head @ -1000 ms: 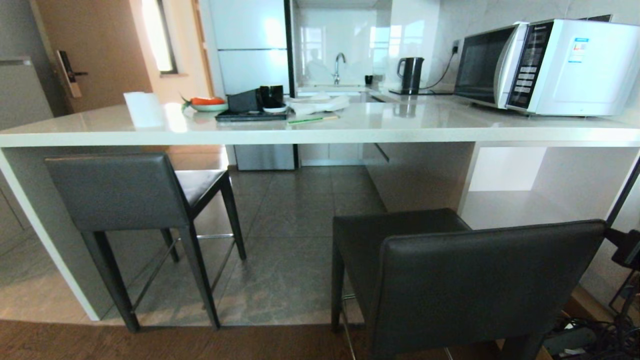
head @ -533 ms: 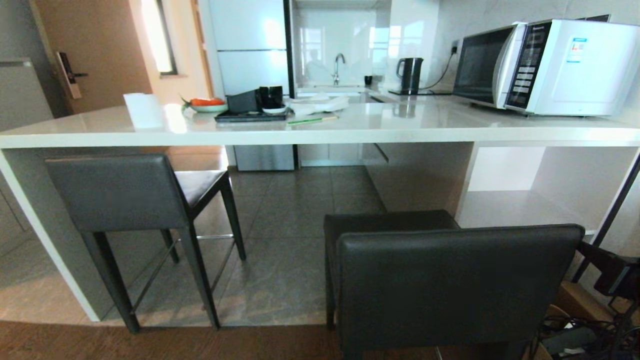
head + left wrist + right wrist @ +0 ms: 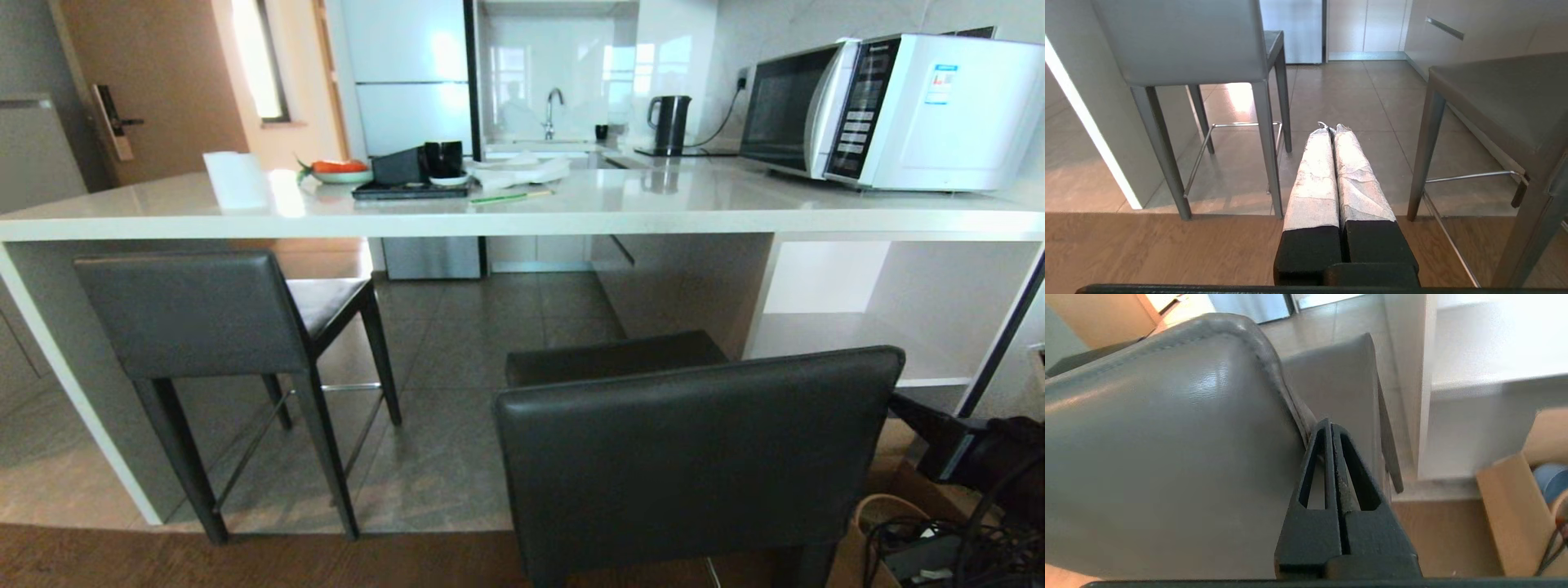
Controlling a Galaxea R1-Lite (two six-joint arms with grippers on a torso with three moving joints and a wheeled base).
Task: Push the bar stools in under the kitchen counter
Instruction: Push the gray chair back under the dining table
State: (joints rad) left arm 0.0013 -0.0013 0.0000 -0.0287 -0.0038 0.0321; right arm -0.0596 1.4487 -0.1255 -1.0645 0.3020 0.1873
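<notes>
The kitchen counter (image 3: 522, 214) serves as reference. The left bar stool (image 3: 192, 314) stands at the counter's left end, seat largely beneath the top, backrest just outside the edge. The right bar stool (image 3: 694, 453) stands well out from the counter, on the robot's side, with its seat short of the overhang and slightly skewed. The right gripper (image 3: 1331, 428), fingers pressed together and holding nothing, bears against the right-hand side edge of that stool's backrest, on the side nearest the counter's open shelves (image 3: 833, 339). The left gripper (image 3: 1331, 130), likewise closed and empty, hangs low between the two stools, touching neither. Risks noted: contact is off-centre and high, so a push would likely twist the stool rather than drive it straight; the closed tips could slide off the smooth leather; a leg might catch at the tile-to-wood floor seam and tip the stool; the cardboard box (image 3: 1515, 510) and cables (image 3: 963, 547) lie near the arm's path.
</notes>
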